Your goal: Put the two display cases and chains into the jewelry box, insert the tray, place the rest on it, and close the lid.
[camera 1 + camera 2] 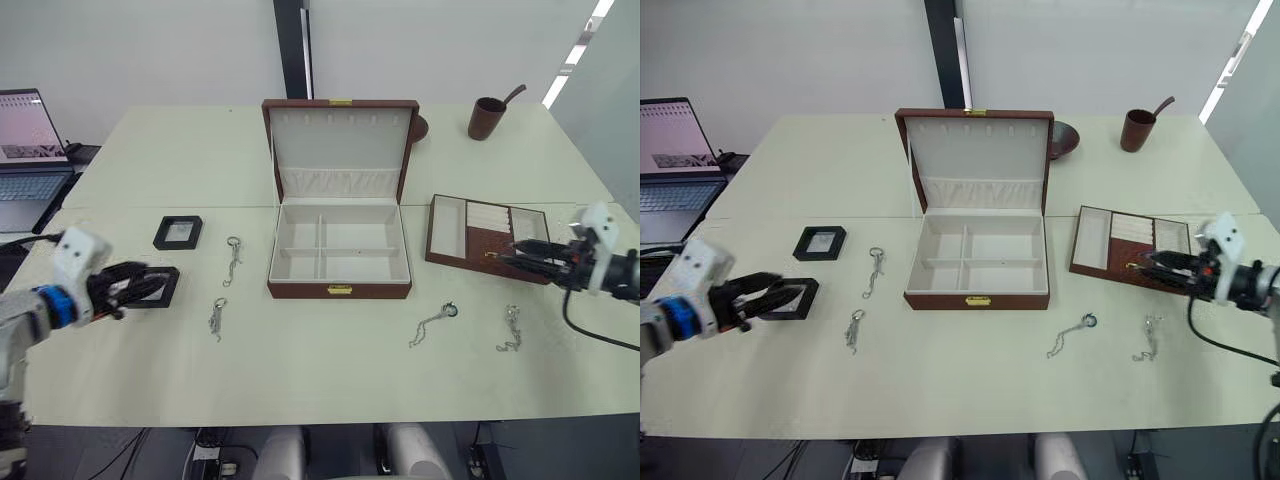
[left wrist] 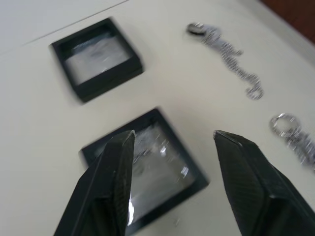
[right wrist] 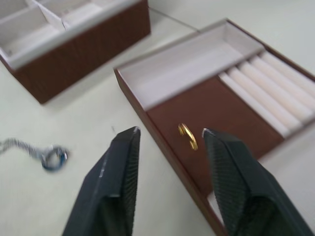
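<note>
Left gripper spread, straddling near case, at 9 o'clock from box. Best lowered square, pinched on opposite rims, lifted level. Right gripper spread over tray, gold ring between tips.

The jewelry box sits in the middle of the table with its lid up, so its top is wide open. Four chains lie on the table near the front, with bare room between them. The tray blocks the right side. Two display cases block the left.
</note>
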`<state>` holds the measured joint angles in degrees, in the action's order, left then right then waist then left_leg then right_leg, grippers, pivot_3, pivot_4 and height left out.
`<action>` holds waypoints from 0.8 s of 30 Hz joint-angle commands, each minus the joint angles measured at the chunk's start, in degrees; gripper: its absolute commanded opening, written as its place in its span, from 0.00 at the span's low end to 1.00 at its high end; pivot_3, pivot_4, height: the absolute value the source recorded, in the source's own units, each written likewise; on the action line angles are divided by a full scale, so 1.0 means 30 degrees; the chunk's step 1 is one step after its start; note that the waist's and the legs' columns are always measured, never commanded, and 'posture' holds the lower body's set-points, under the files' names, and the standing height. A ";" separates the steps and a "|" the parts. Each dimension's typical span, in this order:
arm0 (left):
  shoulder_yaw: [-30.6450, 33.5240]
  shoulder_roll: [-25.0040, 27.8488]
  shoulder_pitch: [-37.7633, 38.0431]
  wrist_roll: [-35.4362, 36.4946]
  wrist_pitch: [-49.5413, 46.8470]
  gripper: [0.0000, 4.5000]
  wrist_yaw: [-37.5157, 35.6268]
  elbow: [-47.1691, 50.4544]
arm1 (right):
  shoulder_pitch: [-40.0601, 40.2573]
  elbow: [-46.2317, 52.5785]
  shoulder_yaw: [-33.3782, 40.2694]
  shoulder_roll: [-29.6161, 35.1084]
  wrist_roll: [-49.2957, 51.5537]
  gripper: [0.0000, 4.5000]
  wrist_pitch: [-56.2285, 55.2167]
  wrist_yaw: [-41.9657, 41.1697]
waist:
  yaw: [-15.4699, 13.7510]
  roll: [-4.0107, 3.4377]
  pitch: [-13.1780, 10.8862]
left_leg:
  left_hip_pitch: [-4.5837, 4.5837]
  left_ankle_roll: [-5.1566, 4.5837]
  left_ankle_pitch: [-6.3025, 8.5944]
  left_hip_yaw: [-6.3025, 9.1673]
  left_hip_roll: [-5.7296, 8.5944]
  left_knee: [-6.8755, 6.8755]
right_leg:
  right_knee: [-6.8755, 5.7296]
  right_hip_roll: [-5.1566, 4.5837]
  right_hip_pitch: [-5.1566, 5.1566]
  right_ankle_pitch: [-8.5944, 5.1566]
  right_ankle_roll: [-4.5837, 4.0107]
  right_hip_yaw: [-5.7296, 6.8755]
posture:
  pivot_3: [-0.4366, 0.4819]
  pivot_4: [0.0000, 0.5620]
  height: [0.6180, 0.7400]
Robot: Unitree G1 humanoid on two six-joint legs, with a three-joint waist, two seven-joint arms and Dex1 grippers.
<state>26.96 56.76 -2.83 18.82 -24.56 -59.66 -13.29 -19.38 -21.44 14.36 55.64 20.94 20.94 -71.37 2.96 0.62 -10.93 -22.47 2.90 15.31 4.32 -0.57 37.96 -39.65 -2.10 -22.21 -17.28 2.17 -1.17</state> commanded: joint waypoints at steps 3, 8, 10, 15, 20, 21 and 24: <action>0.2211 0.1605 0.1958 -0.0699 0.2419 0.96 -0.0280 -0.2741 | 0.0705 -0.2663 0.0991 0.1781 -0.0488 0.86 -0.1857 -0.0883 | 0.0004 0.0000 0.0000 | 0.0019 0.0000 0.0001 -0.0027 -0.0005 -0.0002 | -0.0001 0.0000 0.0004 0.0000 0.0000 -0.0018 | 0.48 0.27 1.00; 0.2786 0.1453 0.2878 -0.0752 0.3087 1.00 0.0151 -0.3267 | 0.0425 -0.4260 0.0625 0.2405 -0.1067 0.99 -0.2902 -0.0988 | 0.0016 -0.0001 0.0000 | 0.0023 0.0000 0.0002 -0.0045 -0.0023 -0.0011 | -0.0004 -0.0004 0.0000 0.0000 0.0000 -0.0035 | 0.48 0.27 1.00; 0.2789 0.1345 0.3095 -0.0789 0.3285 1.00 0.0341 -0.3380 | 0.0265 -0.4625 0.0331 0.2417 -0.1331 0.99 -0.3271 -0.1059 | 0.0021 -0.0001 0.0000 | 0.0029 0.0000 0.0003 -0.0053 -0.0023 -0.0013 | -0.0005 -0.0003 0.0000 0.0000 0.0000 -0.0044 | 0.48 0.27 1.00; 0.2733 0.1143 0.3302 -0.0633 0.3457 1.00 0.0574 -0.3235 | -0.0260 -0.5035 0.0156 0.2227 -0.1443 0.99 -0.3502 -0.1251 | 0.0052 -0.0004 -0.0002 | 0.0037 0.0000 0.0003 -0.0066 -0.0023 -0.0019 | -0.0012 0.0001 -0.0002 0.0000 0.0000 -0.0059 | 0.48 0.27 1.00; 0.2388 0.1181 0.3436 -0.0554 0.3781 1.00 0.0104 -0.3465 | -0.0410 -0.4738 0.0411 0.2123 -0.0782 0.99 -0.3149 -0.2228 | 0.0044 -0.0004 -0.0002 | 0.0036 0.0001 0.0003 -0.0065 -0.0024 -0.0019 | -0.0012 0.0001 -0.0001 0.0000 0.0000 -0.0057 | 0.48 0.27 1.00; 0.2254 0.1212 0.3435 -0.0595 0.3849 1.00 -0.0037 -0.3533 | -0.0362 -0.4425 0.0470 0.2078 -0.0538 0.99 -0.2932 -0.2483 | 0.0044 -0.0004 -0.0002 | 0.0036 0.0001 0.0003 -0.0065 -0.0023 -0.0019 | -0.0012 0.0000 -0.0001 0.0000 0.0000 -0.0057 | 0.48 0.27 1.00; 0.1544 0.1138 0.2979 -0.0639 0.3906 1.00 -0.0429 -0.3367 | 0.0092 -0.2168 0.0614 0.1501 0.0598 0.99 -0.2061 -0.3100 | 0.0056 -0.0002 -0.0001 | 0.0039 0.0001 0.0003 -0.0066 -0.0024 -0.0019 | -0.0018 0.0002 0.0000 0.0000 0.0000 -0.0057 | 0.48 0.27 1.00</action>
<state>31.83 59.78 6.87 16.62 -13.59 -60.17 -23.87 -19.10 -32.18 14.62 60.45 19.91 13.64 -79.32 3.13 0.61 -10.94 -22.35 2.90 15.32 4.12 -0.65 37.91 -39.72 -2.07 -22.20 -17.28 2.17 -1.34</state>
